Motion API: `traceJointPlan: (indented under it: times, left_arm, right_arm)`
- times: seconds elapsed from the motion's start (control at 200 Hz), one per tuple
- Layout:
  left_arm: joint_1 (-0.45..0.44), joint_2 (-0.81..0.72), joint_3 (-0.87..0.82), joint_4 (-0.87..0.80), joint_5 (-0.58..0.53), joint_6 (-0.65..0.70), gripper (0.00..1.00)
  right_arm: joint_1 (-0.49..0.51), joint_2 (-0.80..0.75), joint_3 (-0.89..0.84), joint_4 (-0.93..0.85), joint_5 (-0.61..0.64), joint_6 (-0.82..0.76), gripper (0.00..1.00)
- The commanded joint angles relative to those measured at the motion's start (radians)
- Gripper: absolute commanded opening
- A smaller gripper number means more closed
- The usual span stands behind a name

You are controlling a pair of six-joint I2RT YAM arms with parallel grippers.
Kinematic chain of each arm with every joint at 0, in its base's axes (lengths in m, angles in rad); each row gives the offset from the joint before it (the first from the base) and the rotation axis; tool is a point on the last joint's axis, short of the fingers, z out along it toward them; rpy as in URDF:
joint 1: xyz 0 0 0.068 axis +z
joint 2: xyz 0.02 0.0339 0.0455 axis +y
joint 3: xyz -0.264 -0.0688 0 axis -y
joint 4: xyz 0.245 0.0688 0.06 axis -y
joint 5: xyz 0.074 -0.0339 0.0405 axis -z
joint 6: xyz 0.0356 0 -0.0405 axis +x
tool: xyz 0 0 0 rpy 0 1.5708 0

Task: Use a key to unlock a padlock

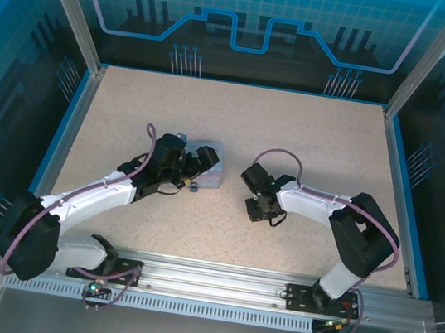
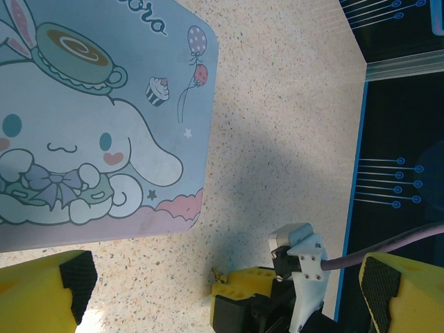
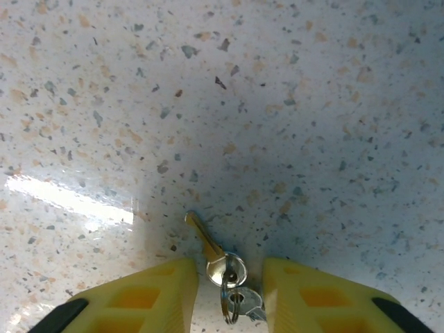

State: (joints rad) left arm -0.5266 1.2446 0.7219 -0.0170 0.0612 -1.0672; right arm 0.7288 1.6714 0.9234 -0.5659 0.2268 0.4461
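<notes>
A brass key [image 3: 205, 240] lies flat on the speckled table, joined by a ring [image 3: 232, 305] to a second key. My right gripper [image 3: 229, 288] is down over it, one yellow finger on each side of the key's round head, with a small gap on both sides. Seen from above, the right gripper [image 1: 256, 212] sits at mid-table. My left gripper [image 1: 196, 165] hovers wide open over the pale-blue cartoon tin [image 1: 212, 167]. A tiny dark thing [image 1: 193, 185] just in front of the tin is the tip of one of my left gripper's fingers. The left wrist view looks past the tin [image 2: 90, 118] to the right gripper's yellow fingers [image 2: 260, 281].
The tabletop [image 1: 310, 138] is fenced by a blue rim [image 1: 406, 202] and metal posts. An aluminium rail [image 1: 214, 278] with both arm bases runs along the near edge. A purple cable [image 1: 283, 155] loops above the right wrist.
</notes>
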Motion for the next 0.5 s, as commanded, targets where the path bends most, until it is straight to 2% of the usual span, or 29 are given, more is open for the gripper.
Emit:
traceJointPlan:
  times: [0.0, 0.16, 0.27, 0.405, 0.49]
  left_arm:
    - [-0.007, 0.004, -0.007, 0.014, 0.016, -0.002, 0.99]
    - [-0.007, 0.000, -0.004, 0.008, 0.016, 0.001, 0.99]
    - [-0.006, 0.000, -0.002, 0.008, 0.015, 0.002, 0.99]
    - [-0.007, 0.004, 0.002, 0.008, 0.019, 0.005, 0.99]
    - [-0.006, 0.006, 0.004, 0.007, 0.021, 0.005, 0.99]
  right_arm:
    - [0.025, 0.043, 0.005, -0.045, 0.013, 0.015, 0.31]
    - [0.026, 0.045, -0.007, -0.037, -0.006, 0.032, 0.30]
    - [0.025, 0.029, -0.025, -0.024, -0.025, 0.045, 0.25]
    - [0.026, 0.020, -0.038, -0.018, -0.031, 0.054, 0.14]
    - [0.025, 0.011, -0.039, -0.019, -0.035, 0.056, 0.03]
